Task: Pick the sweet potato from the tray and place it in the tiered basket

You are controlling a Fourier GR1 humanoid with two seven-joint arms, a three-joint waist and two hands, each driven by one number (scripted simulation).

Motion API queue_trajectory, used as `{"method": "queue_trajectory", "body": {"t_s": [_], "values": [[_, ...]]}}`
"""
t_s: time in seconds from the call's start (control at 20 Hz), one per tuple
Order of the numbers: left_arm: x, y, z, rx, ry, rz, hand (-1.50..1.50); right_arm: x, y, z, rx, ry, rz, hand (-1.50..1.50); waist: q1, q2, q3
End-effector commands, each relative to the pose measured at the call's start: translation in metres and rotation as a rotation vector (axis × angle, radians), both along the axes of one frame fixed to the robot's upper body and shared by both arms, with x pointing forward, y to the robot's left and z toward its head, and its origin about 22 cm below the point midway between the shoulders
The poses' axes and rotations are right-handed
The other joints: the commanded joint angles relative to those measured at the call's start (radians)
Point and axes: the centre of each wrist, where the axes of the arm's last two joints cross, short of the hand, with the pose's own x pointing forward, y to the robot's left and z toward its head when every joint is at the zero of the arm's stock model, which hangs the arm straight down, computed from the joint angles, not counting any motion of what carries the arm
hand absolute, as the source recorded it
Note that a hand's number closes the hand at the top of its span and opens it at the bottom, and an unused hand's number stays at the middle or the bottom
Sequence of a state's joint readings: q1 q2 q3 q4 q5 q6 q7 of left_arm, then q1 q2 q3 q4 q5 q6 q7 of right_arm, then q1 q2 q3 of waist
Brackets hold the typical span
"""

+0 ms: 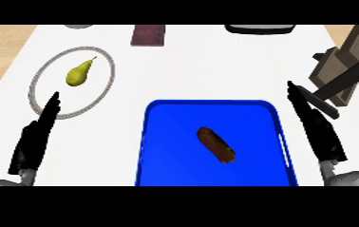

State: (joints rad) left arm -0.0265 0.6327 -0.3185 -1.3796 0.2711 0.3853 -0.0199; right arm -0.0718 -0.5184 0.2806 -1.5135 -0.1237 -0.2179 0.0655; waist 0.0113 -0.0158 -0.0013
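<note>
A brown sweet potato (216, 145) lies slantwise in the middle of the blue tray (165, 164) at the lower centre. My right hand (316, 126) stands just past the tray's right rim, fingers straight and pointing up, holding nothing. At the left, my left hand (35, 138) rests open, its fingertips reaching the near edge of a round plate. That plate holds a yellow-green pear (79, 72).
A dark red-brown block (148, 34) lies at the back centre. A black-rimmed object (259, 29) and a grey one (79, 26) are cut off at the top. A wooden and grey structure (336, 71) stands at the right edge, close to my right hand.
</note>
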Motion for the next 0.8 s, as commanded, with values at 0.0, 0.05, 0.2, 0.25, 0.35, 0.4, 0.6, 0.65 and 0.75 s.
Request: {"method": "queue_trajectory", "body": {"t_s": [0.0,0.05,0.2,0.25,0.35,0.4,0.6,0.65,0.75], "values": [[0.003,-0.012,0.003,0.013,-0.042,0.003,0.0,-0.001,0.018,0.018,0.013,-0.063,0.106,1.5,-0.011,0.014,0.001],[0.02,-0.006,0.023,0.018,-0.108,-0.006,0.0,0.006,0.043,0.018,0.036,-0.11,0.164,1.5,-0.008,0.014,0.001],[0.035,-0.014,0.039,0.046,-0.182,-0.025,0.0,0.002,0.097,0.042,0.096,-0.293,0.407,1.5,-0.007,0.013,0.002],[0.037,-0.025,0.048,0.048,-0.223,-0.057,0.0,-0.008,0.115,0.048,0.114,-0.328,0.477,1.5,-0.007,0.007,0.002],[0.027,-0.011,0.032,0.025,-0.145,-0.008,0.0,0.013,0.01,0.038,-0.333,-0.316,-0.012,1.5,-0.087,-0.008,-0.015],[0.024,-0.018,0.026,0.008,-0.15,-0.016,0.0,0.004,0.028,0.025,-0.253,-0.36,-0.105,-1.5,-0.072,0.0,-0.005],[0.033,-0.025,0.039,0.011,-0.17,-0.038,0.0,-0.052,0.07,0.021,-0.17,-0.461,-0.138,-1.5,-0.037,0.009,0.001],[0.033,-0.021,0.04,0.002,-0.162,-0.057,0.0,-0.054,0.064,0.025,-0.213,-0.451,-0.105,-1.5,-0.026,0.012,0.001],[0.045,-0.013,0.045,-0.014,-0.162,-0.037,0.0,-0.062,0.074,0.06,-0.258,-0.446,-0.08,-1.5,-0.031,0.011,-0.001]]}}
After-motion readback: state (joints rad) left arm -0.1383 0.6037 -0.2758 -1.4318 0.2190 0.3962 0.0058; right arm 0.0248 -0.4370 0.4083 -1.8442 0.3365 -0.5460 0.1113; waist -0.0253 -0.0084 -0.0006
